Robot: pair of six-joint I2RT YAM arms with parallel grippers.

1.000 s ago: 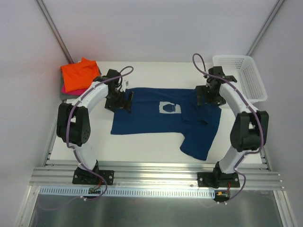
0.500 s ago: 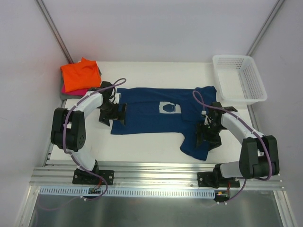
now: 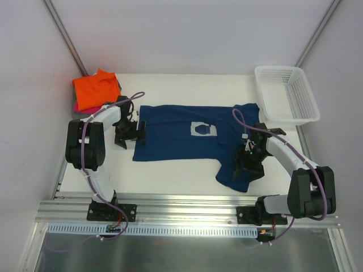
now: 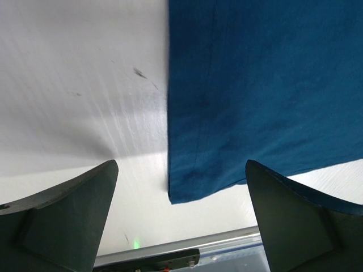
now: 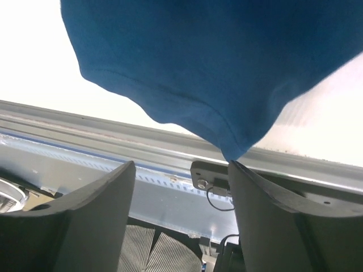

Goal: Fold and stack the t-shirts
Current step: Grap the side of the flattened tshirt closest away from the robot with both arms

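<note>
While navy t-shirt [image 3: 181,146] lies spread, left end effector [image 3: 131,136] released, right end effector [image 3: 248,165] released.

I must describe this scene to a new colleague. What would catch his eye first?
A dark blue t-shirt lies spread across the middle of the table, the left claw at its left edge, the right claw over its near right corner. A bright orange t-shirt sits at the far left corner; a white basket stands far right.

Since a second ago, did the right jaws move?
Yes. The right jaws went from beside the basket toward the near rail, over the shirt's sleeve.
</note>
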